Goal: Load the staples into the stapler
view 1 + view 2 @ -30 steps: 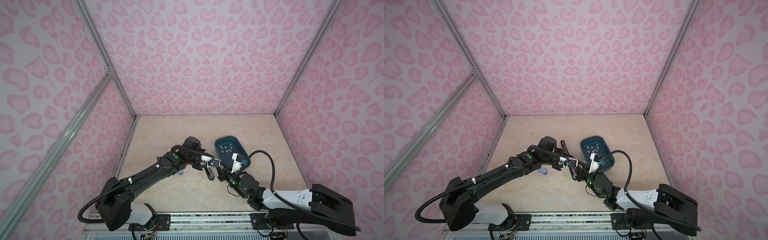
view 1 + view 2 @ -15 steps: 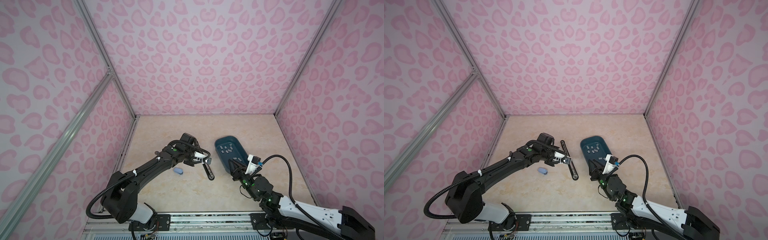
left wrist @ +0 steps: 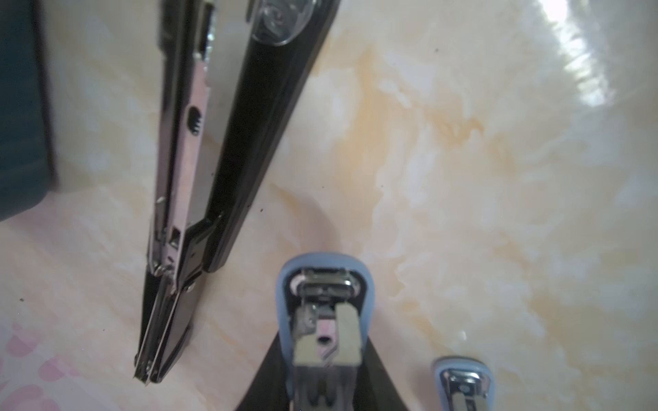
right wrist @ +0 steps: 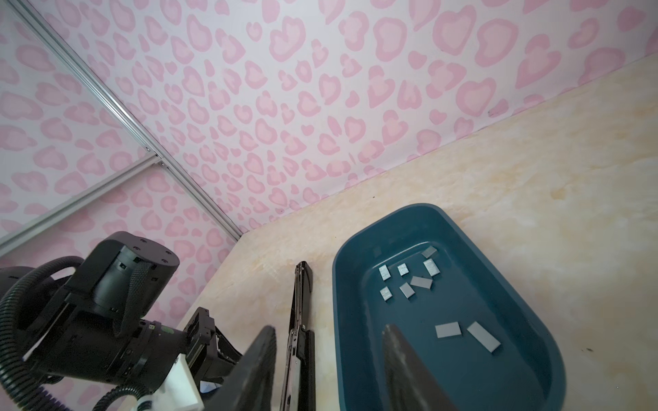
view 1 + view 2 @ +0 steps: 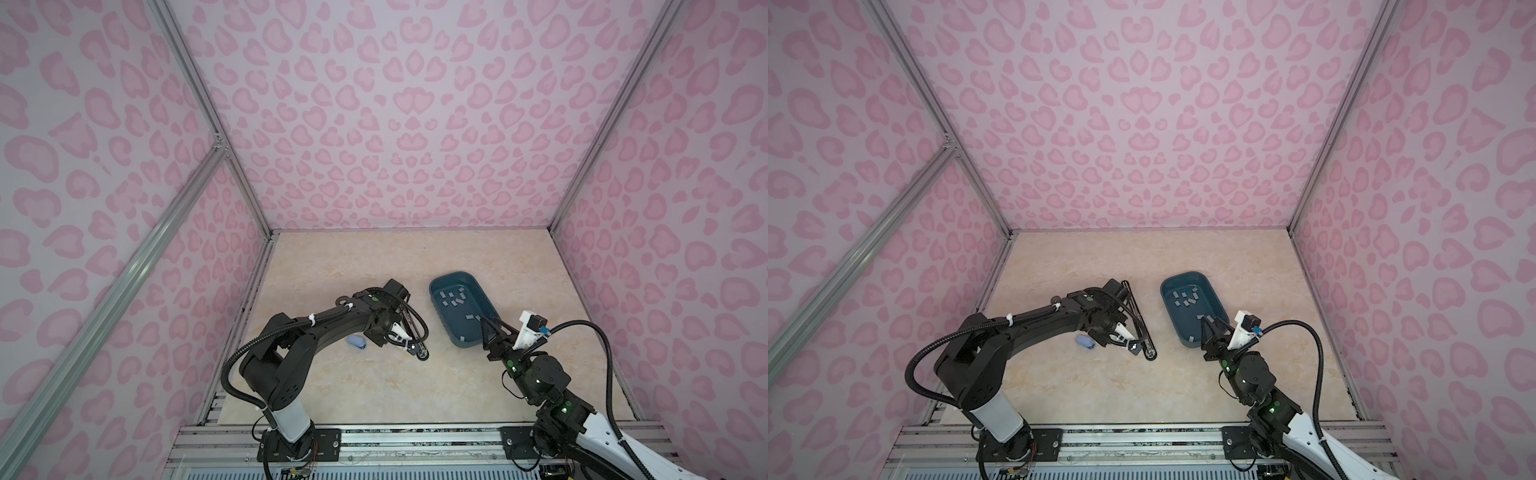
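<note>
Finding: the staples (image 4: 422, 283) are lying loose on the floor of the teal tray (image 4: 516, 302), which is sitting on the worktop (image 5: 374, 395). The right pincer (image 4: 329, 329) is hanging open at the tray's near end. The staples are lying just beyond its fingertips, and nothing is sitting between the jaws. The left pincer (image 3: 324, 343) is gripping a light-blue stapler (image 3: 324, 284), well apart from the staples. A black stapler (image 3: 185, 178) is lying opened on the worktop between that pincer and the tray. A second light-blue stapler (image 5: 356, 341) is resting beside the left arm
</note>
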